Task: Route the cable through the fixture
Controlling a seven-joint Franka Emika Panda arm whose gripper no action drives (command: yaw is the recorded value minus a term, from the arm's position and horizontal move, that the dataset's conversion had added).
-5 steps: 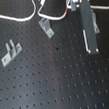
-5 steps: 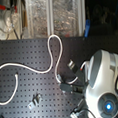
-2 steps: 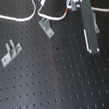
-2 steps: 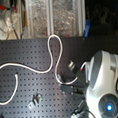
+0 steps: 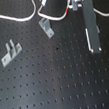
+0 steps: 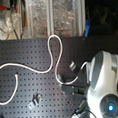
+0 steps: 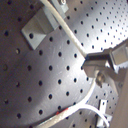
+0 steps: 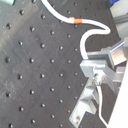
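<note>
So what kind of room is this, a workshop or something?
Most likely a robotics lab bench: a black perforated breadboard table, small metal fixtures bolted onto it, and a white robot arm beside a loose white cable.

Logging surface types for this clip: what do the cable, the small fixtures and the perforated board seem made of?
The thin white cable looks rubber or plastic sheathed, matte, bending freely. The small grey bracket fixtures look like bare metal, dull sheen, sharp folded edges. The black perforated board looks like matte anodised metal, probably, given its regular holes.

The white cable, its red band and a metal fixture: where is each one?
cable [image 6: 50, 45]: second exterior view, on its tall loop.
red band [image 8: 76, 21]: second wrist view, on the tape itself.
metal fixture [image 5: 9, 53]: first exterior view, on the bracket's upright prongs.
</note>
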